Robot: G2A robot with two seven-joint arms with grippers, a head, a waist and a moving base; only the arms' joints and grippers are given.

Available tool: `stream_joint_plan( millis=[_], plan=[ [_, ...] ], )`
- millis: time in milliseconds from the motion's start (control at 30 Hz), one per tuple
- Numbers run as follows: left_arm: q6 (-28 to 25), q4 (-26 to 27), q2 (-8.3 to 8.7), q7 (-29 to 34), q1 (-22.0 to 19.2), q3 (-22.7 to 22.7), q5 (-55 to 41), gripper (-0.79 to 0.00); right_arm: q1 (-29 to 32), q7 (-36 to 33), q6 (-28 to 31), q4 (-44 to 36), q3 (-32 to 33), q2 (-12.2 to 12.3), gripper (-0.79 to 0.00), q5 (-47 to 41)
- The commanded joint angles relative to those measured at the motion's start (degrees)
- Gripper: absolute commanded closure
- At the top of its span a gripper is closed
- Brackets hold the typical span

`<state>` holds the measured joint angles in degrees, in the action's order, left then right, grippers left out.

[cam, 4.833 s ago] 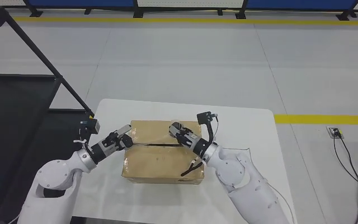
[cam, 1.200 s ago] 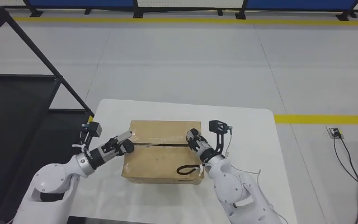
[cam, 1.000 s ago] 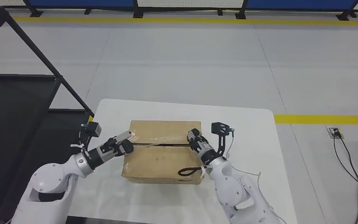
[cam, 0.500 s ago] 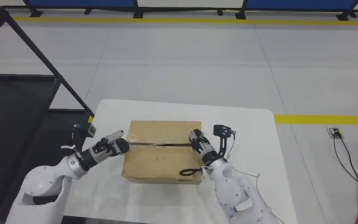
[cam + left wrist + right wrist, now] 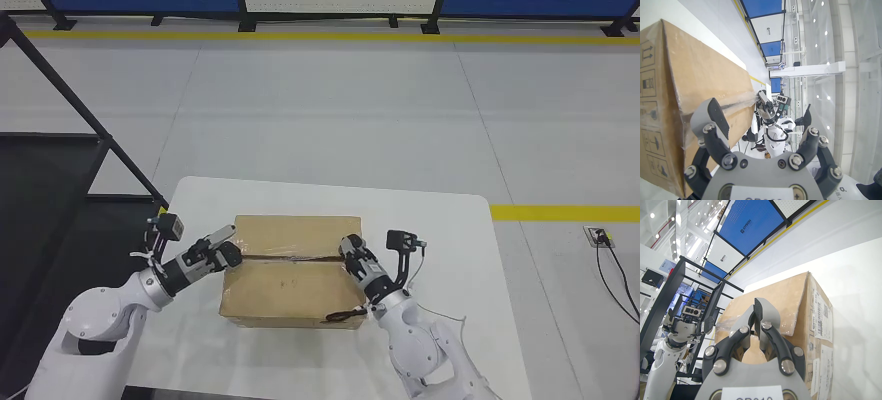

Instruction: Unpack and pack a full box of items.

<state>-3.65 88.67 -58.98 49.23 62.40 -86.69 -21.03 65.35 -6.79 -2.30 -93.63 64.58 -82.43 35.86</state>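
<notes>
A brown cardboard box [image 5: 290, 285] stands on the white table [image 5: 450, 230], its top flaps closed along a taped middle seam [image 5: 290, 258]. My left gripper [image 5: 226, 250] is at the seam's left end, open, with one finger [image 5: 718, 115] against the box corner [image 5: 687, 79] and nothing between the jaws. My right gripper [image 5: 350, 250] is at the seam's right end, shut, its fingertips [image 5: 756, 307] together just above the box top [image 5: 783, 292]. There a flap edge [image 5: 800, 302] stands slightly raised, with crumpled clear tape beside it. The contents are hidden.
A black metal frame [image 5: 90, 130] stands off the table's left side. Bare table lies to the right of the box and behind it. A shipping label [image 5: 819, 317] covers the box's right end face.
My right gripper has moved outward from over the box top to the seam's right end. The left one drew back to the left, then returned to the corner. The box has stayed put.
</notes>
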Motion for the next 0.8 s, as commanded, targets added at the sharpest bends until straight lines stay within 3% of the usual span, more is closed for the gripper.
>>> stream_joint_plan(
  millis=[0,433,700,767],
  plan=[
    [0.10,-0.22,-0.02,-0.17,-0.24,0.42,0.19,-0.785,0.39,0.19,0.56,-0.13,-0.07,0.05,0.000,0.82],
    [0.27,-2.19,-0.08,-0.77,-1.78,2.56,1.63,-0.785,-0.78,-1.93,-3.56,1.19,-0.55,-0.23,-0.003,3.22],
    [0.05,-2.56,0.01,-0.54,-1.73,2.70,1.37,-0.785,-1.26,-1.63,-4.44,1.63,-0.84,-0.48,-0.305,3.90],
    [0.02,-2.43,0.04,-0.55,-1.60,2.66,1.34,-0.785,-1.23,-1.46,-4.51,1.45,-0.69,-0.51,-0.339,3.84]
  ],
)
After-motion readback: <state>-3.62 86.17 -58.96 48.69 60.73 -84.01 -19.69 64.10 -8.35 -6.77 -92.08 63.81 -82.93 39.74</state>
